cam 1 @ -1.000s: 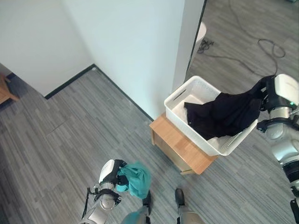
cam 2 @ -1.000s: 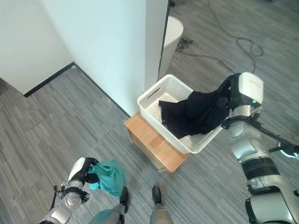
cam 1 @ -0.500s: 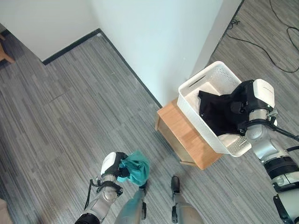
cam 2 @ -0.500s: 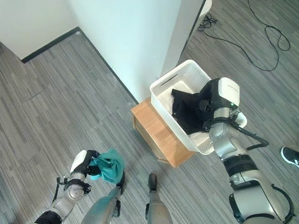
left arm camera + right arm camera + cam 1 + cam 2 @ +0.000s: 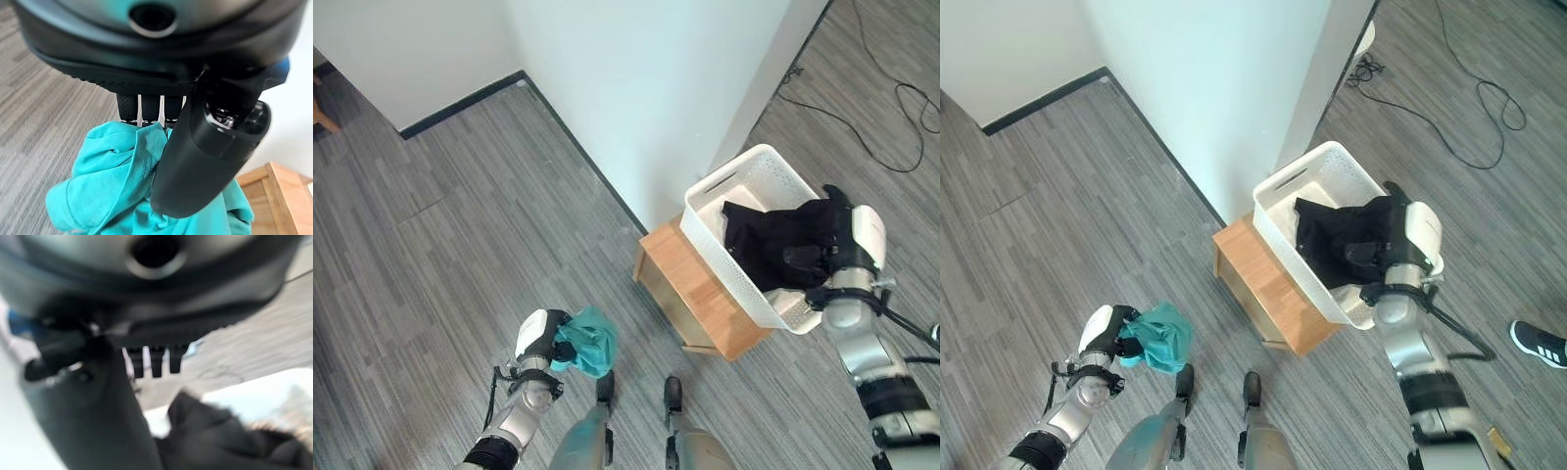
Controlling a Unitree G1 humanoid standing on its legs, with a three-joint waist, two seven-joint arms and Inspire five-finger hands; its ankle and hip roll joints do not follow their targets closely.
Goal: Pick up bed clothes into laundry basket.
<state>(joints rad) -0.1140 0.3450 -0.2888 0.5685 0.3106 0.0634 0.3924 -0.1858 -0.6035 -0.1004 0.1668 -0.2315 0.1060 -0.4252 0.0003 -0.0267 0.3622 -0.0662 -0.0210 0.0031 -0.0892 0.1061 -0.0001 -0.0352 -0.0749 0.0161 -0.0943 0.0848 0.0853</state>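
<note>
A white laundry basket [image 5: 747, 174] stands on a low wooden stool [image 5: 673, 277] beside the wall corner. A black garment [image 5: 766, 241] lies inside it, bunched toward its right rim. My right hand [image 5: 843, 239] hovers at that rim, just above the garment; in the right wrist view its fingers [image 5: 151, 360] are straight with floor showing past them and the black garment [image 5: 220, 440] below the thumb. Low on the left, my left hand [image 5: 541, 339] is shut on a teal cloth [image 5: 588, 343], which bulges out past its curled fingers [image 5: 143, 108].
A white wall [image 5: 646, 78] with a black baseboard [image 5: 460, 101] juts out right behind the basket. A loose cable [image 5: 901, 98] trails over the grey plank floor at the upper right. A person's shoe [image 5: 1538, 343] shows at the right edge.
My right hand lowered the held end of the black garment at the basket's right rim and let go, and the garment now rests inside. The left hand keeps the teal cloth. The camera shifted.
</note>
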